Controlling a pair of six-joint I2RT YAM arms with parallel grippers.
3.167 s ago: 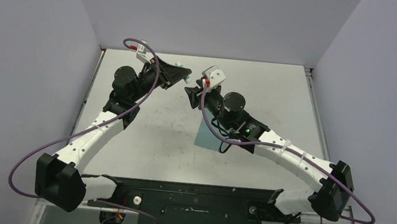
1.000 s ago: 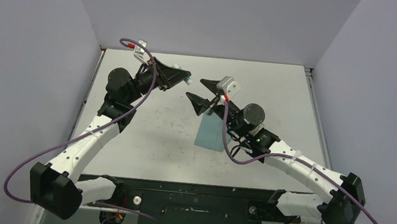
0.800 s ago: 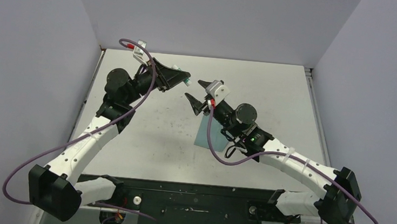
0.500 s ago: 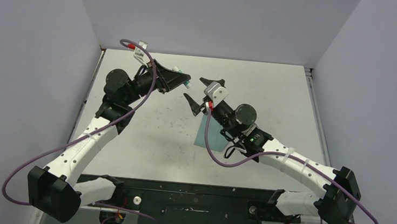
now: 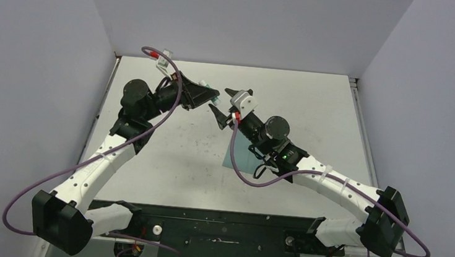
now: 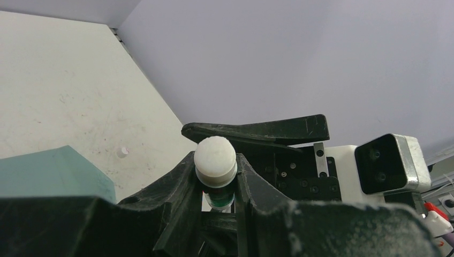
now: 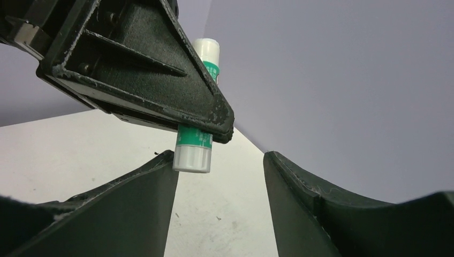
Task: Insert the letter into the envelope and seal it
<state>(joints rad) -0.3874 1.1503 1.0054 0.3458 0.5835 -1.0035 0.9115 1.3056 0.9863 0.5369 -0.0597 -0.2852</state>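
Note:
My left gripper (image 5: 211,93) is shut on a small white-and-green stick (image 6: 215,170), held raised above the far middle of the table; the stick also shows in the right wrist view (image 7: 196,140). My right gripper (image 5: 222,105) is open, its jaws spread just beside the stick's white end, which sits by the left finger (image 7: 128,209). The teal envelope (image 5: 238,158) lies flat on the table under my right arm, mostly covered by it; a corner shows in the left wrist view (image 6: 53,171). The tan letter is out of view.
The pale grey table (image 5: 302,104) is walled on three sides. A small white cap-like piece (image 6: 122,152) lies on the table beyond the envelope. A black rail (image 5: 222,230) runs along the near edge by the arm bases.
My right gripper has opened and turned a little, ending with its jaws by the stick's end. The left gripper has kept hold of the stick and barely shifted.

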